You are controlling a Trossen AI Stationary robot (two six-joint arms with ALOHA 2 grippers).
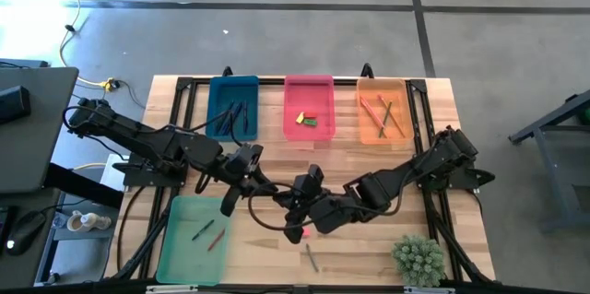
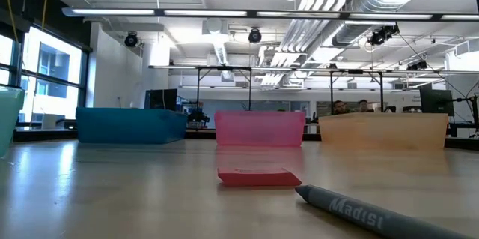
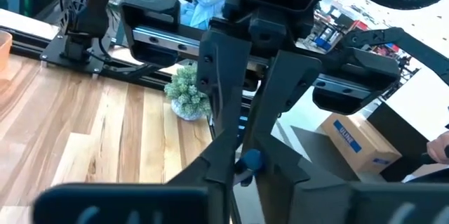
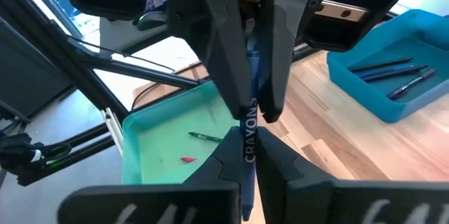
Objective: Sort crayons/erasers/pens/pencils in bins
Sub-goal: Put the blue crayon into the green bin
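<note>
My two grippers meet tip to tip above the table's middle, left gripper (image 1: 269, 188) and right gripper (image 1: 293, 204), the left shut on one blue crayon (image 4: 250, 136) printed "CRAYONS". The light green bin (image 1: 194, 237) holds a green and a red crayon. Pens lie in the blue bin (image 1: 233, 108). A yellow and a green eraser sit in the pink bin (image 1: 309, 110), and pencils in the orange bin (image 1: 381, 110). A pink eraser (image 2: 258, 177) lies flat on the table, with a dark grey pen (image 2: 374, 213) beside it. My left gripper (image 3: 242, 171) pinches the blue crayon's far end (image 4: 254, 104) between its two fingertips, coming level from the table's left, fingers along the crayon. The crayon is lifted clear of the table. My right gripper (image 4: 247, 147) is shut empty by the crayon's lettered body (image 4: 250, 147), coming level from the table's right. The crayon lies along the fingers and sticks out past their tips into the other gripper; its round end (image 3: 250, 159) shows in the left wrist view.
A small potted plant (image 1: 418, 259) stands at the table's near right corner. The blue, pink and orange bins line the far edge, and the green bin sits at the near left. Bare wood lies between the far bins and the arms.
</note>
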